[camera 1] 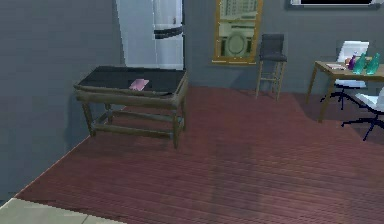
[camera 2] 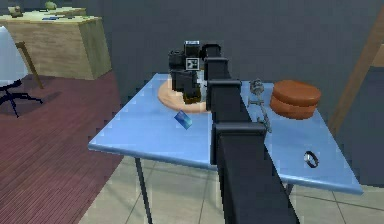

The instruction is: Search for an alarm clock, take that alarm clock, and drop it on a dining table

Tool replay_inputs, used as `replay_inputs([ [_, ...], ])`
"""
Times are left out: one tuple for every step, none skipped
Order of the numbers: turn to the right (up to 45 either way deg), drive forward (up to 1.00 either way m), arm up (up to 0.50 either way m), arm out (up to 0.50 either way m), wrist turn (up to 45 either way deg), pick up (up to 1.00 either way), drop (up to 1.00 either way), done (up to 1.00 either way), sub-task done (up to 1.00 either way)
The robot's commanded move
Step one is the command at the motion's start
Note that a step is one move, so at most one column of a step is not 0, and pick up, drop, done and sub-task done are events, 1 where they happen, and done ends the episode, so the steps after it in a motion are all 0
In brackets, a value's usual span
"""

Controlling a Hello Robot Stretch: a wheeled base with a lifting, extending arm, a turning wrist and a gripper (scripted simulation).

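In the arm side view my arm reaches out over a light blue table. The gripper sits at its far end, at and just below the two white marker squares. A flat tan round thing lies on the tabletop at and behind the gripper, so I cannot tell whether the gripper holds anything. A small dark blue object lies on the table just in front of the tan thing. No shape here reads clearly as an alarm clock.
On the blue table also stand a brown-orange round thing, small metallic items and a small ring-shaped thing. The forward view has a dark-topped wooden table with a pink item, a fridge, a stool, and a desk with office chairs.
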Motion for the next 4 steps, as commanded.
replay_inputs([
  [0.0,0.0,0.0,0.0,-45.0,0.0,0.0,0.0,0.0],
  [0.0,0.0,0.0,0.0,-45.0,0.0,0.0,0.0,0.0],
  [0.0,0.0,0.0,0.0,-45.0,0.0,0.0,0.0,0.0],
  [0.0,0.0,0.0,0.0,-18.0,0.0,0.0,0.0,0.0],
])
